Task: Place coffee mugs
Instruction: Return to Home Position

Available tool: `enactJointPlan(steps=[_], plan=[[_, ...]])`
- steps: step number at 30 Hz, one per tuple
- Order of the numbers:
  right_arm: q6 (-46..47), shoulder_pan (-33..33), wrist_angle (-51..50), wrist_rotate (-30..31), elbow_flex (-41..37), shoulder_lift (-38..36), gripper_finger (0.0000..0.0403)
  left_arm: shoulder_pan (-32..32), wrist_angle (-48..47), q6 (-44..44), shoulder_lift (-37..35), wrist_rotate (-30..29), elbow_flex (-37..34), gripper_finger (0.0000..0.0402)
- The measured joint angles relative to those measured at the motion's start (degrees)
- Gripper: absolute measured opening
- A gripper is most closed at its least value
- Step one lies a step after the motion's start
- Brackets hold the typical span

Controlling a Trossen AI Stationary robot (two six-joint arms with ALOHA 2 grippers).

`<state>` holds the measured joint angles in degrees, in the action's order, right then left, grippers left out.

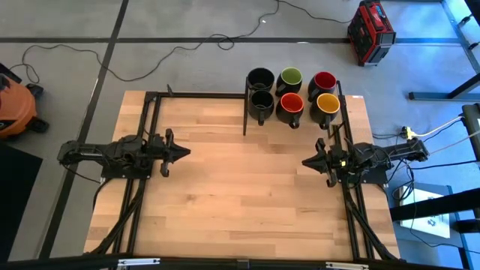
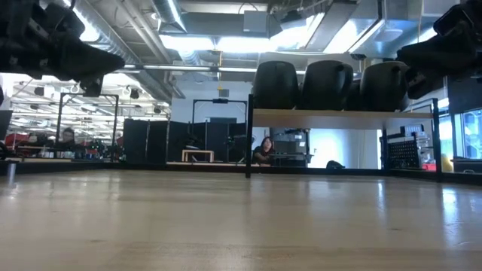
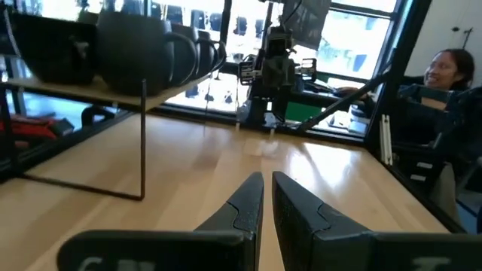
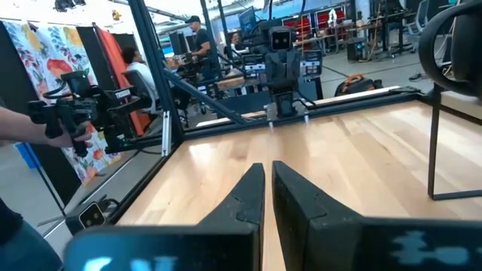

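The shelf (image 2: 339,117) stands at the far end of the bench (image 1: 240,202) and holds six mugs (image 2: 326,84) in two rows of three. In the back row are a black mug (image 1: 260,77), the green mug (image 1: 289,78) and the red mug (image 1: 324,81). In the front row are the other black mug (image 1: 262,99), the orange mug (image 1: 291,104) and the yellow mug (image 1: 328,104). All stand upright, so from above each one shows its coloured inside. The left hand (image 1: 180,152) hangs over the left side of the bench with its fingers together. The right hand (image 1: 309,161) hangs over the right side, fingers together too, apart from the mugs
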<state>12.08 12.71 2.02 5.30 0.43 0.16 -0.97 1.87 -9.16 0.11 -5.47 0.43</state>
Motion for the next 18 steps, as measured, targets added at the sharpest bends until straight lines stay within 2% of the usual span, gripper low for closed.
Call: enactJointPlan(steps=[18], plan=[[0.5, 0.0, -0.2, 0.0, 0.0, 0.1, 0.0017, 0.0, -0.4, -0.9, 0.6, 0.2, 0.0, 0.0025]])
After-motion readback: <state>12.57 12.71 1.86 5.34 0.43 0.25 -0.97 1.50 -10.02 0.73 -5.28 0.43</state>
